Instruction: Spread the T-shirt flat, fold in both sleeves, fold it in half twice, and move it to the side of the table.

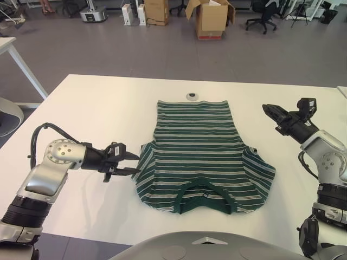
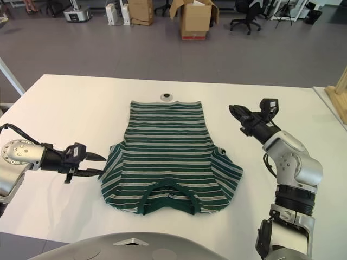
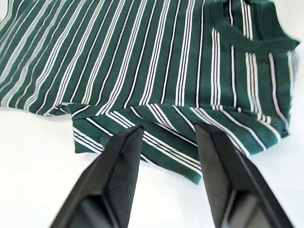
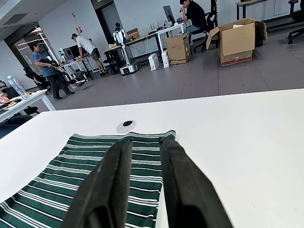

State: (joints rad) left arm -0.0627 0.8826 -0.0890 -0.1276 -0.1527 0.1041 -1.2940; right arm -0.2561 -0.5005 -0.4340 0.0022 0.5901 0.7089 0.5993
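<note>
A green T-shirt with white stripes lies on the white table, collar toward me and hem at the far side. The left short sleeve is bunched in against the body. My left gripper is open, low over the table, its tips right at the edge of the shirt's left sleeve. In the left wrist view the gripper has the sleeve's hem between its tips and holds nothing. My right gripper hangs above the table to the right of the shirt, apart from it, with a narrow gap between its fingers.
A round cable grommet sits in the table just beyond the shirt's hem. Bare tabletop lies to the left and right of the shirt. Cardboard boxes and chairs stand on the floor beyond the table.
</note>
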